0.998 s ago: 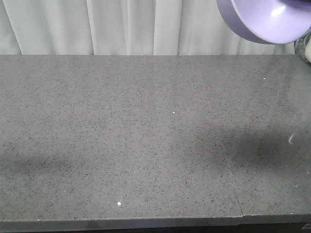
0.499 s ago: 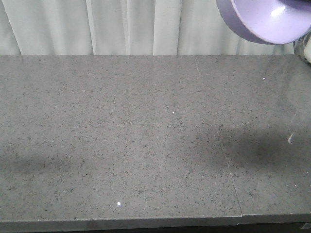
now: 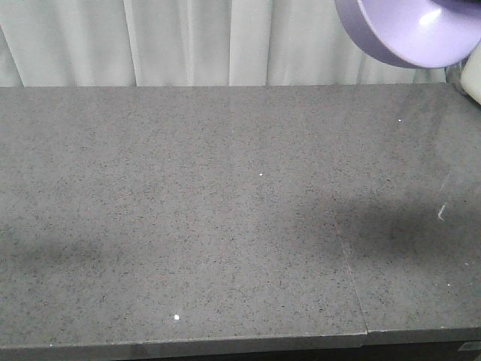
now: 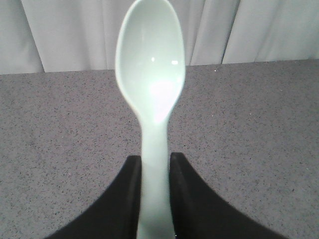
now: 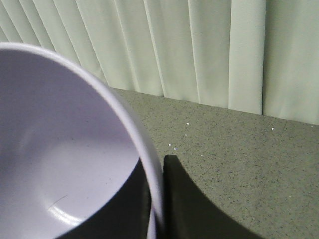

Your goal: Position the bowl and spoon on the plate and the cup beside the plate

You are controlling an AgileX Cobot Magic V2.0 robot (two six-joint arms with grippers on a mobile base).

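Gripped spoon (image 4: 152, 84) by handle in closed left end effector (image 4: 155, 160), head forward, pinched bowl (image 5: 60, 164) by rim in right end effector (image 5: 155, 175), both aloft over counter (image 3: 225, 226), probably staged for placing; plate, cup out of view.

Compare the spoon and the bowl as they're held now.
Colour: the spoon is pale mint green; the bowl is lavender.
Shape: the spoon is slim with an oval head; the bowl is round and deep.
Grip: the left pincer clamps the spoon's handle, while the right pincer pinches the bowl's rim.
Both look smooth and glossy, and both are held off the table.
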